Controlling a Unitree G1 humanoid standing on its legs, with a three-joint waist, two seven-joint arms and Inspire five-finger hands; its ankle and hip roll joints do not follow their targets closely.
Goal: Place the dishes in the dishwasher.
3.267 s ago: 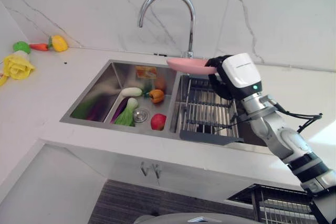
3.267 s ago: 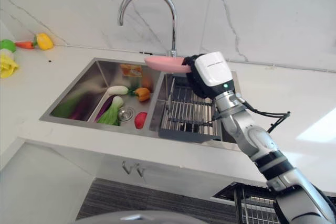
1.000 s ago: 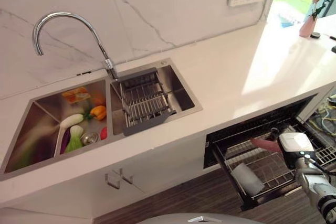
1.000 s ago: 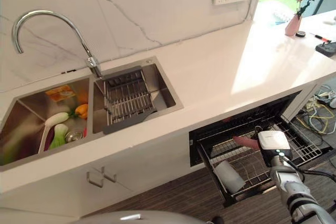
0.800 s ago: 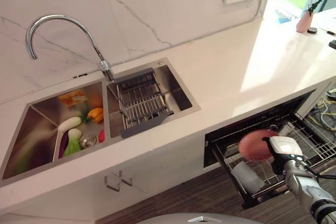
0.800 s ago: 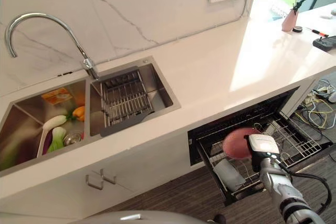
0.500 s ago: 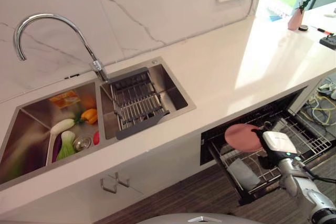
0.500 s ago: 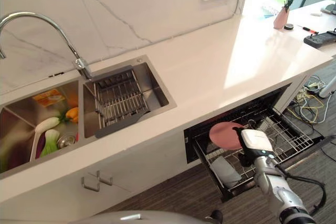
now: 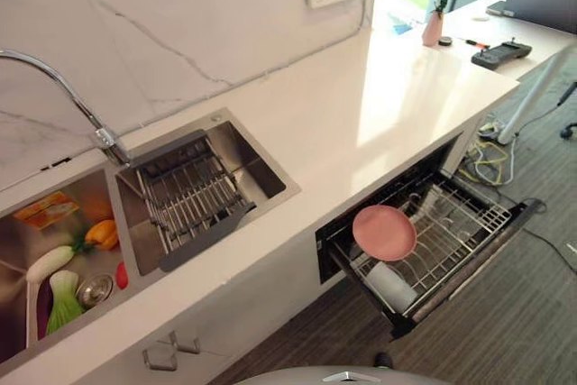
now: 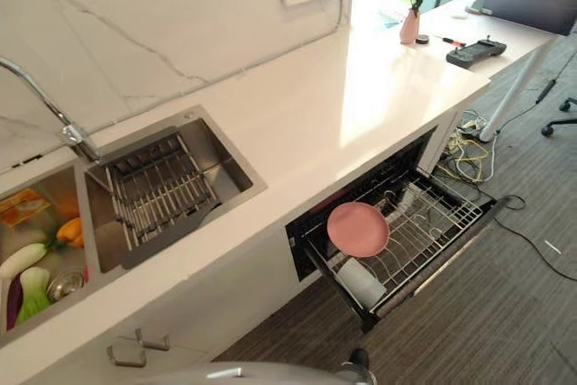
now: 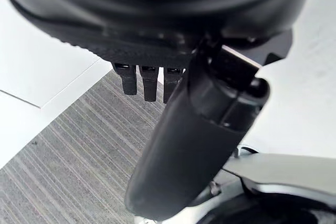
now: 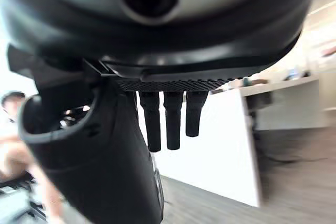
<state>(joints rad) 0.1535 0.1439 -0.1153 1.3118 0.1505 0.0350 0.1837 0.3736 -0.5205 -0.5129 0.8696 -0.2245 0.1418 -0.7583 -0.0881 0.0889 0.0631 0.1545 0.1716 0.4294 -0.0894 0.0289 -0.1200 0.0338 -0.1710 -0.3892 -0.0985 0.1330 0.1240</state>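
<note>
The pink plate [image 9: 385, 232] stands on edge in the dishwasher rack [image 9: 451, 232], free of both the right hand [image 12: 168, 119] and left hand [image 11: 149, 82], fingers straight, holding nothing.

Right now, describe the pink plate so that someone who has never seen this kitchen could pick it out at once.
Under the white countertop, to the right of the steel sink, the dishwasher's wire rack is pulled out over the floor. The pink plate stands on edge near the rack's left end. It is the one round pink thing there; the pale cup beside it lies on its side.
</note>
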